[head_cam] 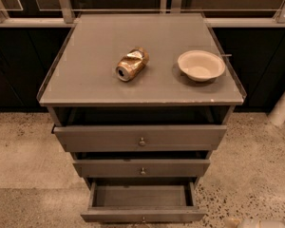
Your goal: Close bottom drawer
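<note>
The bottom drawer (142, 214) of the grey cabinet is pulled out the farthest of the three. Its inside shows from above and looks empty. Its small round knob (143, 219) sits at the centre of the slim front, right at the lower edge of the view. The middle drawer (141, 168) and the top drawer (140, 137) stick out less, each by a smaller step. My gripper (237, 221) shows only as pale rounded parts at the bottom right edge, to the right of the bottom drawer's front and apart from it.
A crushed golden can (132, 63) lies on its side on the cabinet top (90, 80), and a white bowl (201, 64) stands right of it. A white post (282, 106) leans at the right. Speckled floor (28, 156) lies on both sides.
</note>
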Motion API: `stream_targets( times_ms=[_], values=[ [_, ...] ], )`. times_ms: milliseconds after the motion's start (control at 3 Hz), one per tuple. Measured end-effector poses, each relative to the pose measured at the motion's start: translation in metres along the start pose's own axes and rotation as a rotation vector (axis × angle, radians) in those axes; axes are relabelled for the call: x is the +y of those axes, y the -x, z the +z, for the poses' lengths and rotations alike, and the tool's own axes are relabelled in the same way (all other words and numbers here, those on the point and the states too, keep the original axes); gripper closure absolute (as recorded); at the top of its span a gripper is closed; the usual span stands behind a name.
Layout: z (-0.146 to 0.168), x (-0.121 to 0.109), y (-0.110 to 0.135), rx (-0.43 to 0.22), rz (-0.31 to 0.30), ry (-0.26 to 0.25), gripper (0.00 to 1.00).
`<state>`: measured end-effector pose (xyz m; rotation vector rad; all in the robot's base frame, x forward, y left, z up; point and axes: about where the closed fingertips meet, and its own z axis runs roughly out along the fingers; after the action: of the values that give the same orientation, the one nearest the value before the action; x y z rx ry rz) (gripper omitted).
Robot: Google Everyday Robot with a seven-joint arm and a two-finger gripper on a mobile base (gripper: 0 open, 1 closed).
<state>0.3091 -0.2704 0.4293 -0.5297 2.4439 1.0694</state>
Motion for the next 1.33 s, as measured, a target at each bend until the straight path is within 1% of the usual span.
stream_targets(
  times_ms=[333,667,1000,1333],
  values=[
    [0.0201,-0.0431,-0.0231,-0.019,0.107,0.031,0.0],
    [0.0202,-0.0431,-0.0231,-0.019,0.107,0.031,0.03],
    [0.0202,-0.0431,-0.0231,-0.019,0.107,0.031,0.21],
    [0.0202,-0.0431,-0.0231,-0.019,0.107,0.031,0.44]
  ],
)
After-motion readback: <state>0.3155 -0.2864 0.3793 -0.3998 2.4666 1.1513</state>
